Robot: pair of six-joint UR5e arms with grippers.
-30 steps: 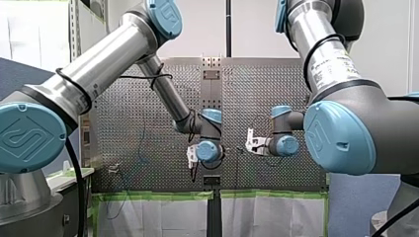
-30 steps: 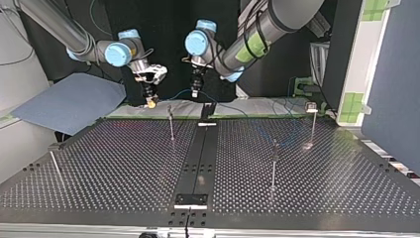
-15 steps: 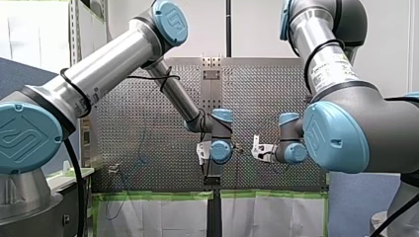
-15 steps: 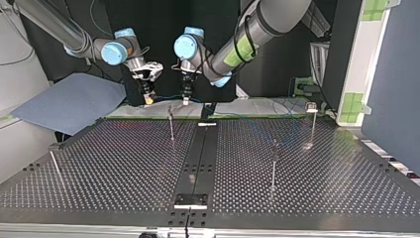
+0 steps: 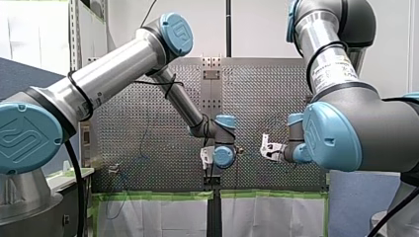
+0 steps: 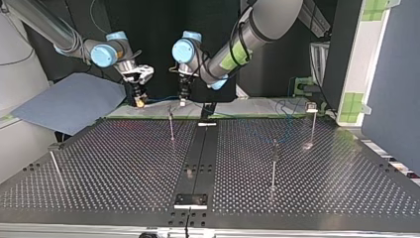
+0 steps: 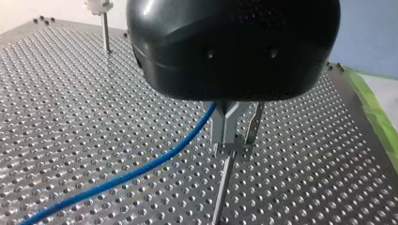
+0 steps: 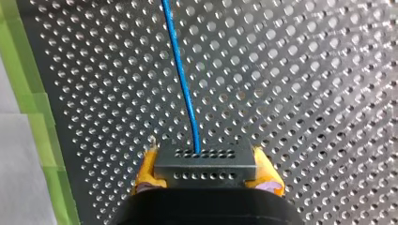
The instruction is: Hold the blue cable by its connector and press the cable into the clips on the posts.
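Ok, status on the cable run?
Right gripper shut on the connector. Left gripper shut on the blue cable, directly over a post with its clip. Seating unclear. No obstruction seen.

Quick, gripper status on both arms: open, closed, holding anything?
Left gripper: closed on the blue cable, just above a post's clip.
Right gripper: closed on the connector, with a yellow pad on either side.
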